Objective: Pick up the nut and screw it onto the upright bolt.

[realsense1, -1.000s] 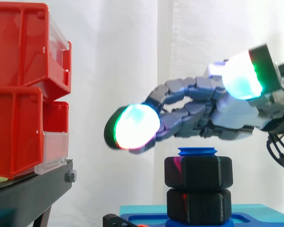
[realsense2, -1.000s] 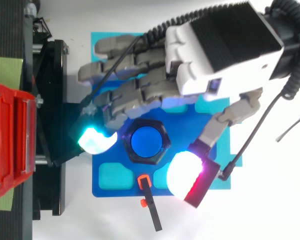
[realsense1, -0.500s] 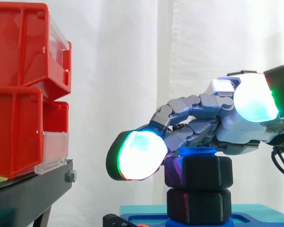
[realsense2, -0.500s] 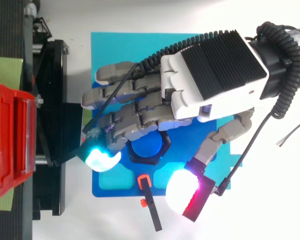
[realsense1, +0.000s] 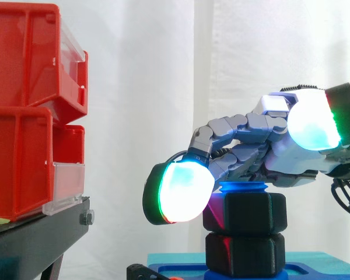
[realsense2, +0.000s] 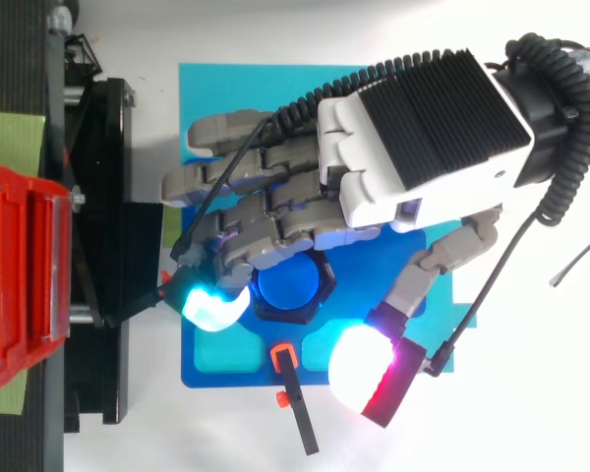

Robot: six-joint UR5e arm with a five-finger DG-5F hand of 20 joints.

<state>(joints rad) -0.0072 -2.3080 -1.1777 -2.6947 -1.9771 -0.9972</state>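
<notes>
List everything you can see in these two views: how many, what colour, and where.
nuts: two, black, stacked on the bolt
bolt: one, blue, upright at the base's centre, top showing above the nuts
base: one, blue, under the bolt
mat: one, cyan, under the base
bar: one, black with an orange clip, at the base's lower edge in the top view
bins: two, red, stacked on the stand at the left
stand: one, black, below the bins
curtain: one, white, behind everything
hand: one, grey with glowing pads, over the bolt, fingers loosely bent
</notes>
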